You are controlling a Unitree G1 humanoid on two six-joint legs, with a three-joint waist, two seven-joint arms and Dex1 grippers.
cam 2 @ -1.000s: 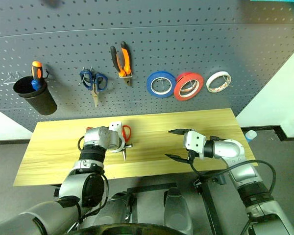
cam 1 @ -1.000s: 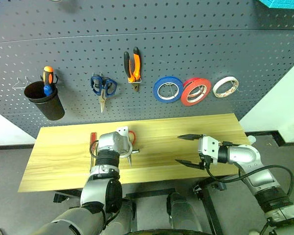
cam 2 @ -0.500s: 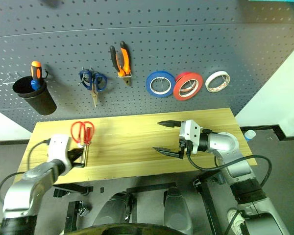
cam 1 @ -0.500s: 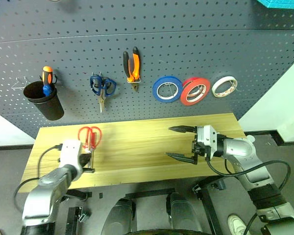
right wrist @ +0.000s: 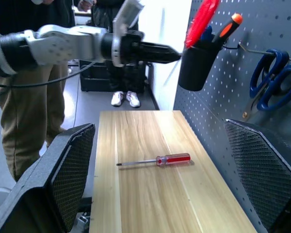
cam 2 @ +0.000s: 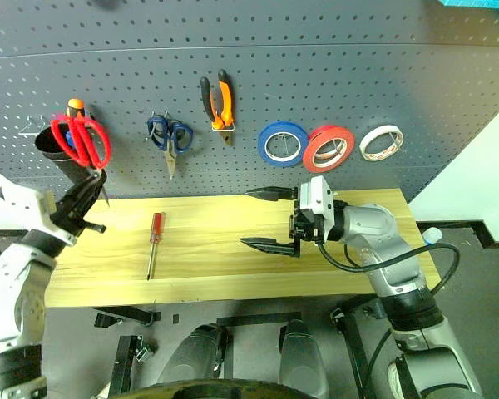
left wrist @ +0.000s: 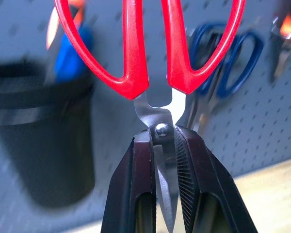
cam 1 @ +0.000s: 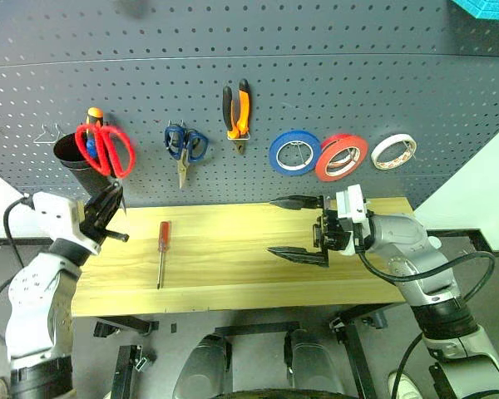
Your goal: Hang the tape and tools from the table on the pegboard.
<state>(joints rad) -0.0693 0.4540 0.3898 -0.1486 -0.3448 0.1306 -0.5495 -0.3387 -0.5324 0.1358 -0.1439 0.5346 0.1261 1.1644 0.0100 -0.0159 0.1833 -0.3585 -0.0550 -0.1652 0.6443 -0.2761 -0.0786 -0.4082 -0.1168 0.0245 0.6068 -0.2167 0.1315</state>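
My left gripper [cam 1: 115,198] is shut on the red-handled scissors [cam 1: 105,150], gripping the blades just below the pivot [left wrist: 161,130]. It holds them upright, handles up, in front of the black cup [cam 1: 73,165] at the left of the pegboard [cam 1: 358,83]. The slim red-handled screwdriver [cam 1: 162,241] lies on the table [cam 1: 233,270]. My right gripper [cam 1: 289,228] hangs open over the table's middle right with nothing between its fingers. The orange-and-black pliers [cam 1: 238,108] and the red tape [cam 1: 322,166] hang on the pegboard.
An orange-and-blue screwdriver [cam 1: 94,118] stands in the cup. Blue-handled scissors [cam 1: 183,145], a blue tape roll [cam 1: 276,158] and a white tape roll [cam 1: 378,156] hang on hooks. People's legs [right wrist: 19,126] stand beyond the table's left end.
My left arm lifted the red scissors off the table, up and to the left, to the pegboard by the cup. My right gripper rose slightly and shifted left, still open.
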